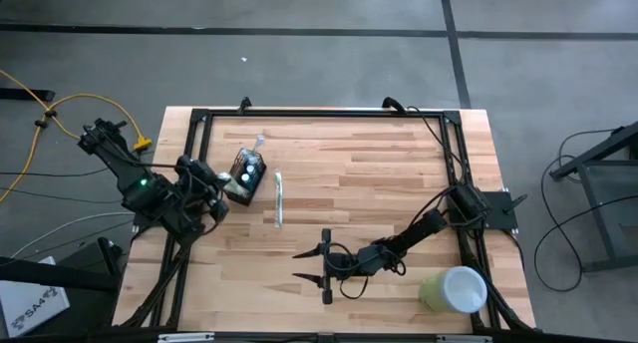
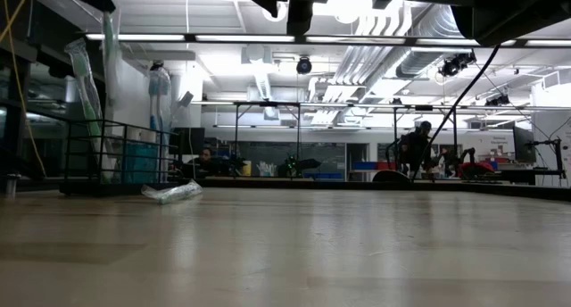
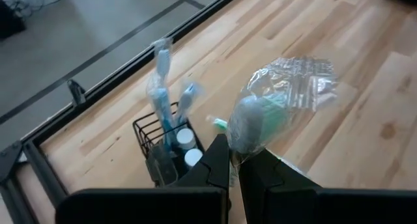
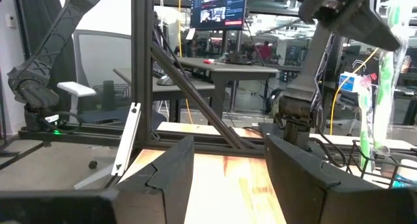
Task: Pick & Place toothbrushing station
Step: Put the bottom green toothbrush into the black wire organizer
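The black wire-mesh holder (image 1: 246,175) stands on its base at the table's far left, with wrapped toothbrushes and small bottles in it; it also shows in the left wrist view (image 3: 158,148). My left gripper (image 3: 233,165) is just on its near-left side (image 1: 219,196), shut on a green toothbrush in a clear wrapper (image 3: 264,110). Another wrapped toothbrush (image 1: 280,198) lies flat on the table to the holder's right. My right gripper (image 1: 307,265) is open and empty near the table's front middle. My left gripper pinches the wrapped green toothbrush between its two fingers (image 3: 218,162), on the wrapper beside the brush's thick end (image 3: 242,136). In the right wrist view the brush (image 4: 384,61) stands nearly upright below the gripper, over the holder's rim (image 4: 374,164). Whether its lower end touches the holder I cannot tell.
A pale green cup with a white inside (image 1: 454,288) stands at the front right corner. A black metal frame (image 1: 319,112) runs along the table's far, left and right edges. Bare wood lies between the holder and my right gripper.
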